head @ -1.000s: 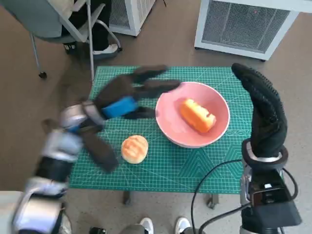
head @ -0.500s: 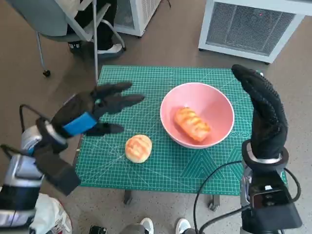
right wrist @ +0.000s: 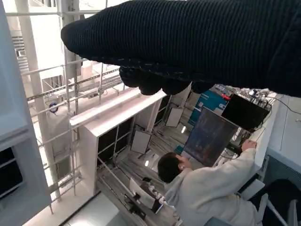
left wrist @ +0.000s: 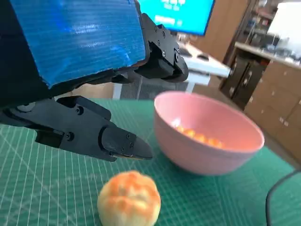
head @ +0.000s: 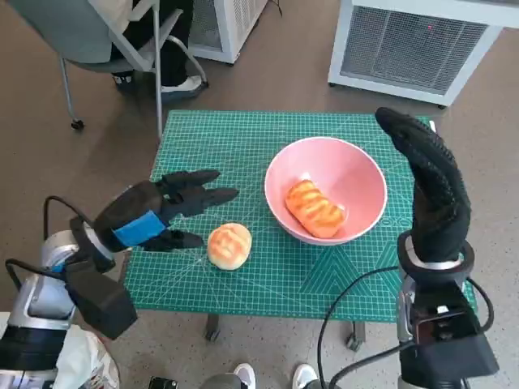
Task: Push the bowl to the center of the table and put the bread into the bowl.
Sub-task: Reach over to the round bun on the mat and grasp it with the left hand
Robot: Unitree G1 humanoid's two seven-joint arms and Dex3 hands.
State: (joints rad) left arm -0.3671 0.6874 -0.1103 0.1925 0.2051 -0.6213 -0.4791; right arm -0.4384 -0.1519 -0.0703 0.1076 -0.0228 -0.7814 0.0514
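- Glossy pink bowl (head: 353, 182): round, holds a ridged oblong bread (head: 314, 207).
- Left hand (head: 158, 211): fingers spread, empty, beside the domed bun (head: 229, 245).
- Right hand (head: 430, 186): knitted, flat, upright, empty.

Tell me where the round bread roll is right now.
In the head view the round bread roll lies on the green mat, outside the pink bowl and nearer the robot, just off the left hand fingertips.
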